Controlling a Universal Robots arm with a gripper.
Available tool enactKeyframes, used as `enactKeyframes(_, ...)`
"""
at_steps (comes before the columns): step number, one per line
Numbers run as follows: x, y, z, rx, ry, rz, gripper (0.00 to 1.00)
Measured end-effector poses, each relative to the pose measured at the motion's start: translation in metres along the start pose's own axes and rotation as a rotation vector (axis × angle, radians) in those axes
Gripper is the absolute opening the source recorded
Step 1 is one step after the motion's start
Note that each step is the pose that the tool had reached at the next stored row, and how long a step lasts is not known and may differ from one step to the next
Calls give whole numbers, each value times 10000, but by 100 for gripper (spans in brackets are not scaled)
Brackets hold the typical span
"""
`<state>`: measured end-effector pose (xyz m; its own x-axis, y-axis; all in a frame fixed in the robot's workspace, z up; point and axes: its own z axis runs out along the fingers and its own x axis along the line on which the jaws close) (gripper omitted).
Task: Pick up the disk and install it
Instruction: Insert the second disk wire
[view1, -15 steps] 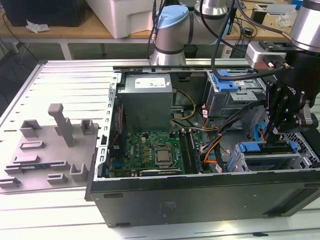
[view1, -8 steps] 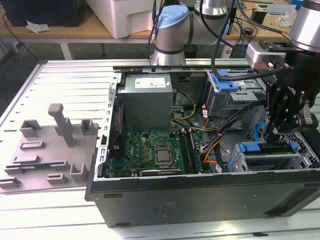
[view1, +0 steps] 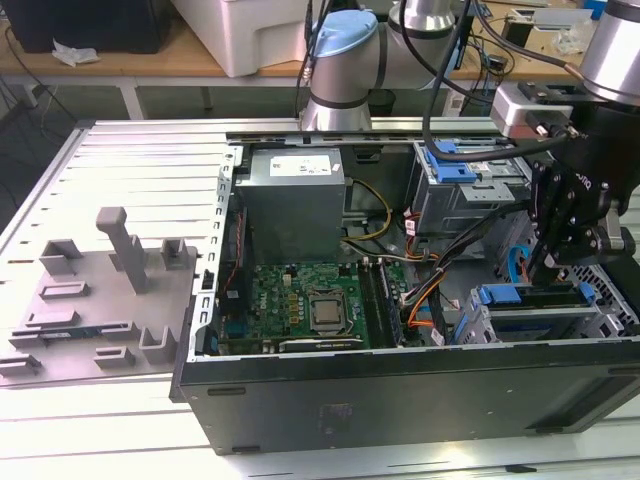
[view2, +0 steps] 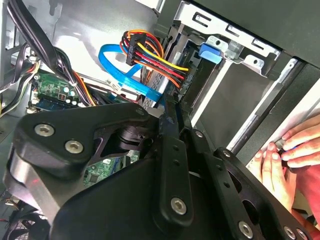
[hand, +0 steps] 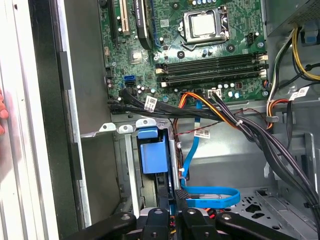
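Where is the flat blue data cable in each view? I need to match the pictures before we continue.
Exterior view: the blue cable curves up at the exterior view's right, just above the near cage's blue latch.
Second wrist view: it loops beside the coloured power wires.
First wrist view: it loops on the case floor, beside the blue-latched cage.
Shared landmark: the green motherboard.

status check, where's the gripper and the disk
Gripper down inside the case, by the drive cage. Disk not made out. Blue cable and a hand close by.
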<state>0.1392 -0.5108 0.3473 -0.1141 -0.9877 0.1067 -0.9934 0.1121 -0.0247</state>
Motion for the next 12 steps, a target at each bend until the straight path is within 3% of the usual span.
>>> enactKeyframes(8,1,-1,2,-17,1,-1,16)
enactKeyframes(12,-1,-18,5,-67,9,-7,16)
